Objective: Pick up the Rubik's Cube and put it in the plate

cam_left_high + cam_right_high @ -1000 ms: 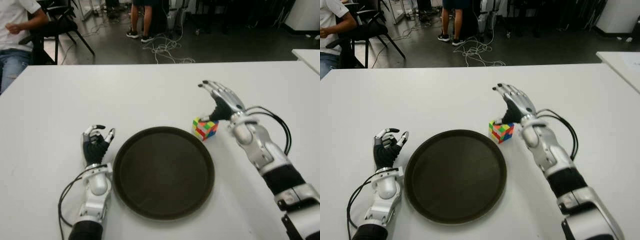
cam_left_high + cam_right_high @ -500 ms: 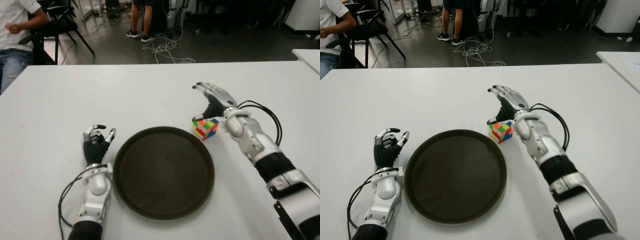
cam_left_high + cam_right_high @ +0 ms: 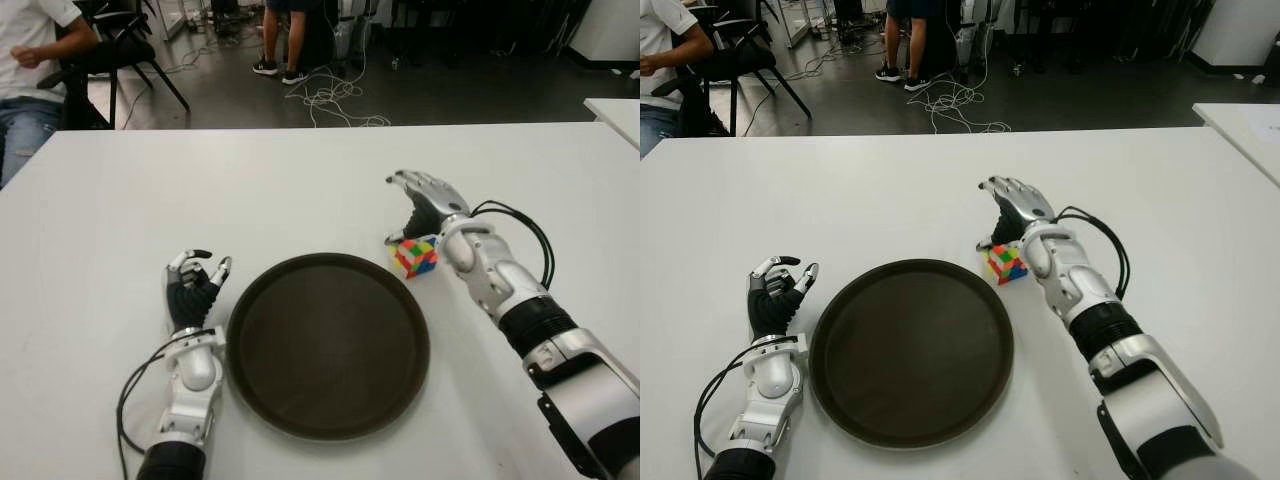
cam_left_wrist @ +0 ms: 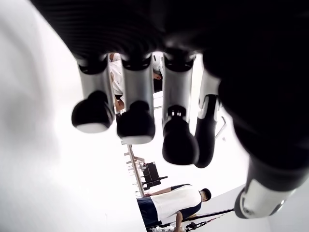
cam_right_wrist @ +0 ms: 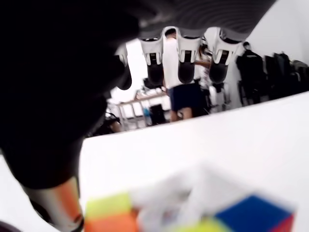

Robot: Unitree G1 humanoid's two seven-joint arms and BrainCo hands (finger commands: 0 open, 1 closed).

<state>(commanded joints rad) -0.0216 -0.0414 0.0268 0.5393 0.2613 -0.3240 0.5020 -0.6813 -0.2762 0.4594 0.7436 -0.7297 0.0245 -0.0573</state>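
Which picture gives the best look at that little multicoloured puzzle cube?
The left eye view: the multicoloured puzzle cube sits whole beside the right hand. The right eye view matches; the right wrist view shows a blurred part, the left wrist none.

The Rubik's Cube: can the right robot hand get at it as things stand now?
Probably yes. The right robot hand hovers just over the Rubik's Cube, fingers spread and holding nothing. The cube sits on the table beside the plate, with nothing between.

Even overhead light leaves the white counter (image 3: 300, 180) bright with only soft, short shadows under the plate (image 3: 328, 344). The background floor is dimmer. In the right wrist view the Rubik's Cube (image 5: 193, 208) is blurred, out of focus.
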